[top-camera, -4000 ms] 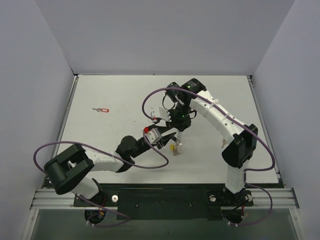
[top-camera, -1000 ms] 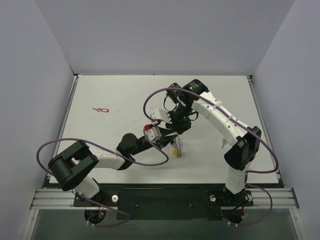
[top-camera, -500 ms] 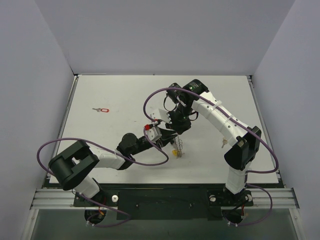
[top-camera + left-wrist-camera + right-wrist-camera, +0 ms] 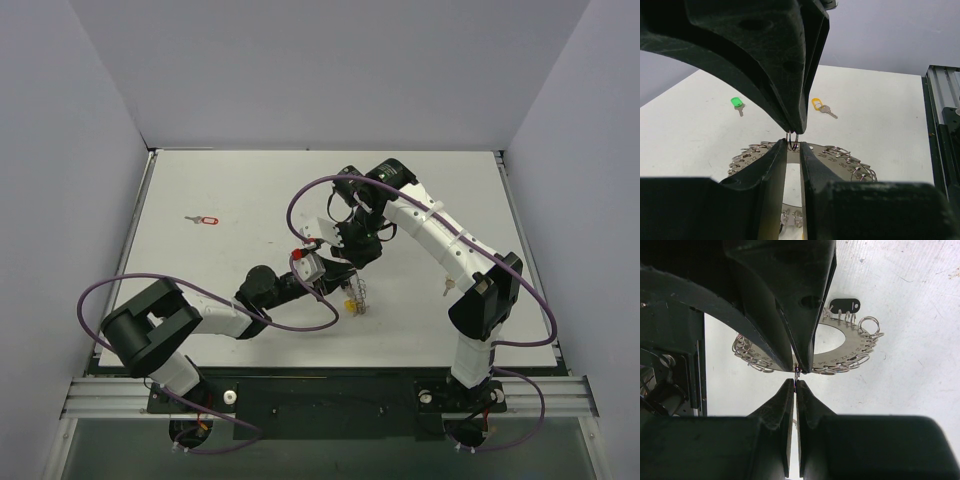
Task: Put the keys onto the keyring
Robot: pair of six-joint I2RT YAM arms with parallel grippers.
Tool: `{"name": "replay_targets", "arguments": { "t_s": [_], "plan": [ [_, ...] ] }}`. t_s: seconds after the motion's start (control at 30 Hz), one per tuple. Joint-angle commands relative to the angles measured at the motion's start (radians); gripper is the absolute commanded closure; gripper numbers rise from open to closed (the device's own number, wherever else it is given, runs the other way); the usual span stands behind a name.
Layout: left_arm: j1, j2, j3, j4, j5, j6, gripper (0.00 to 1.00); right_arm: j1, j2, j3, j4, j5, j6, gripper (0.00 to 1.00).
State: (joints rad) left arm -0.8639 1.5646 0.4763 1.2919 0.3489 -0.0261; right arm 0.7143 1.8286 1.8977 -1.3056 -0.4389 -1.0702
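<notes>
The right jaws are closed on a small wire loop (image 4: 792,140) at the rim of the large silver-grey metal keyring (image 4: 837,151), a flat hoop with a hollow centre and an edge crowded with small wire rings. The keyring hangs directly below the right jaws, above the white counter (image 4: 230,190). The left jaws meet the right jaws tip to tip at that same loop. Their fingers stand a narrow gap apart with the loop at the gap, and it cannot be told whether they pinch it. A small silver key with a green plastic head (image 4: 737,103) and a small silver key with a yellow-orange plastic head (image 4: 821,106) lie flat on the counter beyond the left jaws, apart from each other and well clear of the keyring. A dark grey oblong plastic key head (image 4: 845,304) lies just beside the rim of the keyring, on the side away from the right jaws; whether it is threaded on cannot be told. A small silver key with a red plastic head (image 4: 205,220) lies on the counter well apart from both jaws, on the left arm's side.
</notes>
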Motion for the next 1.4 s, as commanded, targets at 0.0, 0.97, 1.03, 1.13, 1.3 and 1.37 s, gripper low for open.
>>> {"name": "replay_targets", "arguments": {
  "t_s": [0.0, 0.97, 1.03, 1.13, 1.3, 1.37],
  "plan": [
    [0.005, -0.018, 0.015, 0.129, -0.008, -0.028, 0.73, 0.004, -0.035, -0.008, -0.23, -0.03, -0.01, 1.0],
    [0.005, -0.058, -0.008, 0.155, -0.034, -0.038, 0.73, 0.005, -0.031, -0.008, -0.233, -0.031, -0.01, 1.0],
    [0.006, -0.057, -0.008, 0.158, -0.034, -0.041, 0.73, 0.004, -0.031, -0.009, -0.231, -0.03, -0.01, 1.0],
    [0.005, -0.051, -0.005, 0.156, -0.027, -0.046, 0.75, 0.004, -0.028, -0.008, -0.233, -0.03, -0.01, 1.0],
    [0.005, -0.043, 0.005, 0.153, -0.013, -0.049, 0.79, 0.004, -0.026, -0.006, -0.234, -0.031, -0.01, 1.0],
    [0.005, -0.038, 0.008, 0.152, -0.011, -0.049, 0.81, 0.004, -0.026, -0.008, -0.235, -0.034, -0.01, 1.0]
  ]
}}
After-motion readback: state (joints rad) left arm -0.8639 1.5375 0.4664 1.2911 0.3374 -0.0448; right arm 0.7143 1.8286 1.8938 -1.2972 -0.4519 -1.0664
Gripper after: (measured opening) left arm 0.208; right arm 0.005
